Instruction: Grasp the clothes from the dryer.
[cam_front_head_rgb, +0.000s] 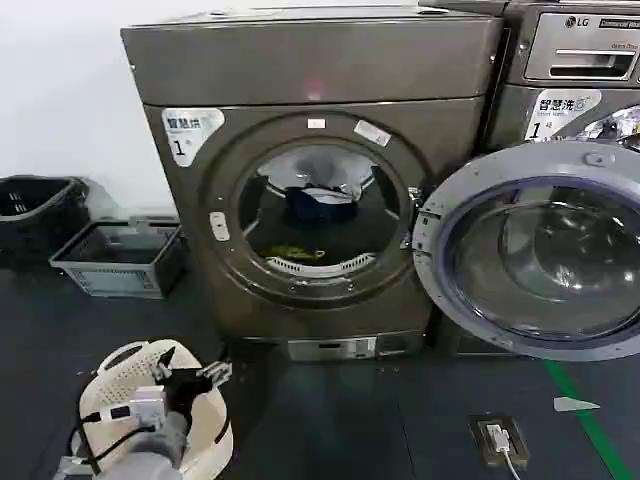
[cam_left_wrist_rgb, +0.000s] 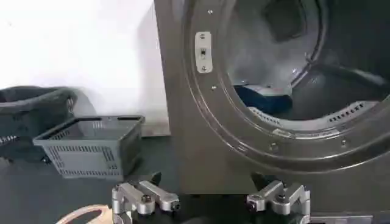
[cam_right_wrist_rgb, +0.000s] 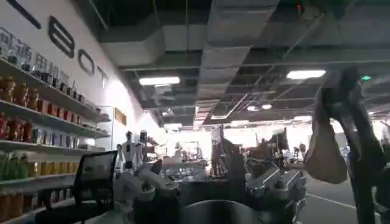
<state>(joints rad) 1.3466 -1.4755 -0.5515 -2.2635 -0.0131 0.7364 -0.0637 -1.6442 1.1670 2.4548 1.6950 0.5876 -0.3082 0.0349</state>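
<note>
— Looking from the head camera, what stood in front of the robot?

— The dryer (cam_front_head_rgb: 310, 180), bronze-grey, with its round door (cam_front_head_rgb: 535, 250) swung wide to the robot's right. The clothes (cam_front_head_rgb: 318, 200) lay inside the drum: a dark navy piece with white fabric toward the back, and a small yellow-green piece (cam_front_head_rgb: 290, 253) low near the front lip.

— And the left gripper (cam_front_head_rgb: 207, 375)?

— It hung low on the robot's left, well apart from the porthole, above a white perforated basket (cam_front_head_rgb: 130, 375) on the floor. Its fingers (cam_left_wrist_rgb: 146, 198) were spread wide, with nothing between them. From the left wrist camera the navy cloth (cam_left_wrist_rgb: 259, 97) was visible past the drum's rim.

— The right gripper (cam_right_wrist_rgb: 213, 189)?

— Its wrist camera looked out at a room with a ceiling and shelves, away from the machine. The view there was dim, but its fingers (cam_right_wrist_rgb: 137, 182) seemed spread and empty.

— Anything else nearby?

— A grey crate (cam_front_head_rgb: 120, 258) and a black basket (cam_front_head_rgb: 38, 210) sat by the wall on the left, and an LG machine (cam_front_head_rgb: 575, 60) stood behind the open door.
</note>
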